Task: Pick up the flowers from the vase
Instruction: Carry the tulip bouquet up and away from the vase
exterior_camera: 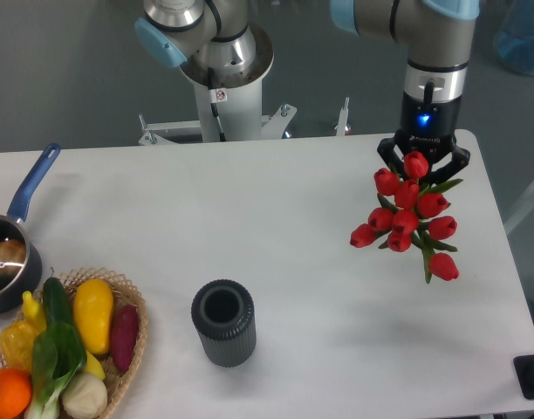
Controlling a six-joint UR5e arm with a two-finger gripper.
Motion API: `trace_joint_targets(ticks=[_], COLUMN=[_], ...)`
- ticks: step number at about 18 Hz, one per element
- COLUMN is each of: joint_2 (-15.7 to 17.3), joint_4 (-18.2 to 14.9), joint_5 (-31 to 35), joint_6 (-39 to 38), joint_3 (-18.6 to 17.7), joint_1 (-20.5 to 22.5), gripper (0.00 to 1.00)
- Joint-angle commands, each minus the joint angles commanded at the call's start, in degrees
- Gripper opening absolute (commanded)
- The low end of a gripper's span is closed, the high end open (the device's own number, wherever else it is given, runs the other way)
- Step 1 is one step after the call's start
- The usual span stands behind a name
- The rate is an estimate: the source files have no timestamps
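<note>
Already the flowers [409, 218] are out of the vase [223, 322] and hang over the right side of the table [249, 218], well apart from it. The gripper [422, 162] has its two fingers closed around the bunch near its upper end, with one red head showing between the jaws; whether the pads bear on stems or on blooms is hidden by the flowers themselves. The heads point down and toward the camera, and one droops lowest at the right. A soft shadow lies on the table beneath, so the bunch appears to be held in the air, not resting.

The vase stands upright near the front of the table, its round mouth dark and empty. At the left edge sit a basket [127, 349] of vegetables and a saucepan [10, 262] with a blue handle, both far from the arm.

By my judgement the picking step is done and the lift-and-carry phase is in hand. The next move calls only for a steady hold, since the bunch hangs loose and wide and a quick swing could shake a stem free.
</note>
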Motion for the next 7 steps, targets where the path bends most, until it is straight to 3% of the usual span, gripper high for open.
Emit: trace_joint_targets(ticks=[4,7], joint_2=[-2.28,-2.82], joint_4=[-4.58,-6.52], joint_5=[5.28,8.81], joint_6=[0.35,1.75], joint_3=[4.31,4.76], joint_1=[-2.55,-3.78], gripper=[0.00,0.00])
